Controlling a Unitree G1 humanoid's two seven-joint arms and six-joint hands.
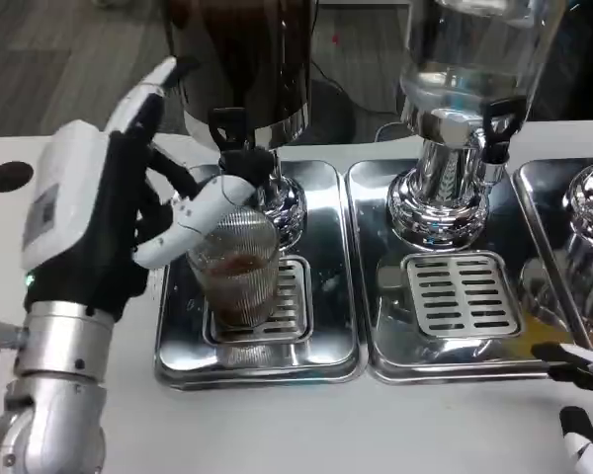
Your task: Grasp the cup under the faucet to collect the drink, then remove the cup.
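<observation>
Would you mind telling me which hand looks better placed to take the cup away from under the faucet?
Left, I'd judge. The left hand already has its fingers above the ribbed glass cup, which stands on the drip grate under the black faucet. The right hand sits low at the picture's far right corner.

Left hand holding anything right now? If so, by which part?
No. The left hand holds nothing; its fingers are above the ribbed glass cup under the black faucet. The right hand holds nothing.
</observation>
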